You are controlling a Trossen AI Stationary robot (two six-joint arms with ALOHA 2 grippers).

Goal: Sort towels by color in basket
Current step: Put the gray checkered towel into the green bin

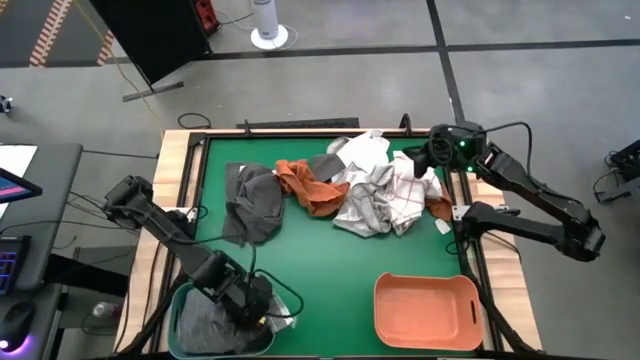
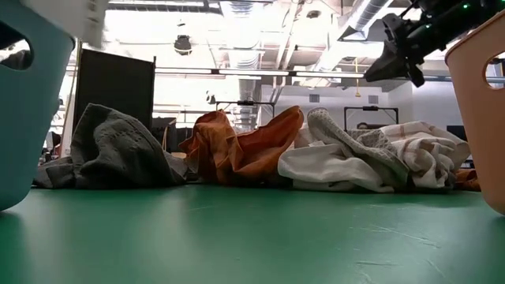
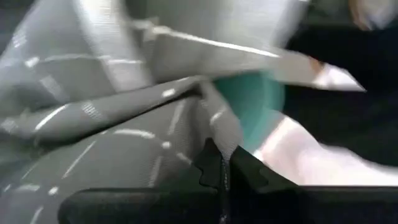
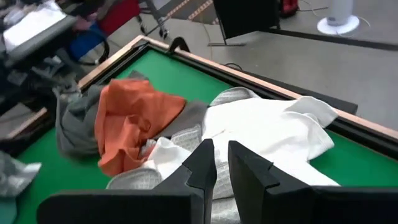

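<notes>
A heap of towels lies along the table's far side: dark grey (image 1: 255,200), rust orange (image 1: 308,185), white (image 1: 365,150), light grey (image 1: 362,208) and white with dark checks (image 1: 405,195). My left gripper (image 1: 250,300) is above the teal basket (image 1: 180,300) at the near left corner, shut on a grey towel (image 1: 205,318) that it holds up. My right gripper (image 4: 221,163) hovers above the heap's far right end, over the white towel (image 4: 267,130). Its fingers stand a narrow gap apart and touch nothing. My left gripper (image 3: 222,171) pinches a raised fold of the grey towel (image 3: 214,134) between its two fingers. It comes at it from above, over the teal basket (image 3: 258,106). The rest of the towel hangs from the fingers over the basket.
An orange basket (image 1: 428,310) stands at the near right of the table. Bare green felt (image 1: 320,270) lies between the two baskets and the heap. A raised wooden rim (image 1: 185,160) runs round the table. In the low view the heap (image 2: 245,150) spans the middle.
</notes>
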